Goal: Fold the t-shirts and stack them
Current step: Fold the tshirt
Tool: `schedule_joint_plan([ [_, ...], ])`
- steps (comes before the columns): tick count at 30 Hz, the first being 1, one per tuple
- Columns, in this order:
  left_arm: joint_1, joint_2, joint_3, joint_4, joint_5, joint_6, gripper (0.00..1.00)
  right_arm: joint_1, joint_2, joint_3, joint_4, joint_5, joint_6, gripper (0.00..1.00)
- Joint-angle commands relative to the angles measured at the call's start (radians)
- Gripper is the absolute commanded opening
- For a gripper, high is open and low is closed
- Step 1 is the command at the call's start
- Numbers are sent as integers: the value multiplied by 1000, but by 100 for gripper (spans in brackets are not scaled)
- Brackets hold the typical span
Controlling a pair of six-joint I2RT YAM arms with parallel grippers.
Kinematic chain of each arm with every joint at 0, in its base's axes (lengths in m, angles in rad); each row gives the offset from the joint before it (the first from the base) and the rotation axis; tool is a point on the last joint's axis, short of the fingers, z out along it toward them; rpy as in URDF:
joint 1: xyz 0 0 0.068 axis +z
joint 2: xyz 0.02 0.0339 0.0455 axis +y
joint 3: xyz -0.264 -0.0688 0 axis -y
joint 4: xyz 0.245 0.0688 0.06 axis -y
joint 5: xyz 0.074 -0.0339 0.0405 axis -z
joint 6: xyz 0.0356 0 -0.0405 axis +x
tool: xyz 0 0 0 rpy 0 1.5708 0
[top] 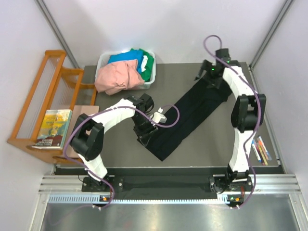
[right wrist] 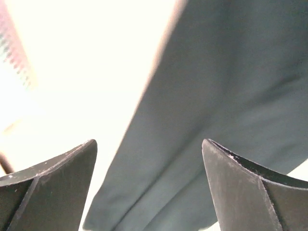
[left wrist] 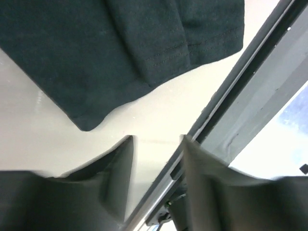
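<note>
Black tee [top: 192, 113] lay flat in a long strip, mid-frame
L claw [left wrist: 158, 139] & R claw [right wrist: 149, 143] were both open, off the cloth; pink tee [top: 118, 77], blue tee [top: 126, 58] & green tee [top: 149, 62] sat in white bin [top: 101, 62], upper left

No legible text, not even on the book cover [top: 52, 127].

One black t-shirt [top: 192, 113] at centre; one pink t-shirt [top: 118, 77], one blue t-shirt [top: 126, 57], one green t-shirt [top: 150, 62], one white bin [top: 102, 62] at eleven o'clock.
</note>
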Motion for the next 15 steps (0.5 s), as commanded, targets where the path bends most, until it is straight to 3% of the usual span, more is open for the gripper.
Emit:
schedule_joint_plan([
  [1,3,-57,-16,-23,16,-26,67,125,-320,-177,65,49,-59,91],
  [4,13,-88,-36,23,-7,-54,73,182,-444,-364,108,3,-42,92],
  [7,105,-131,-74,100,-5,-83,73,231,-554,-549,155,-23,-28,90],
  [11,390,-187,-88,195,75,-146,69,329,-634,-694,167,-32,-31,88],
  [15,487,-276,-96,281,-1,-242,69,446,-667,-768,167,-35,-22,87],
])
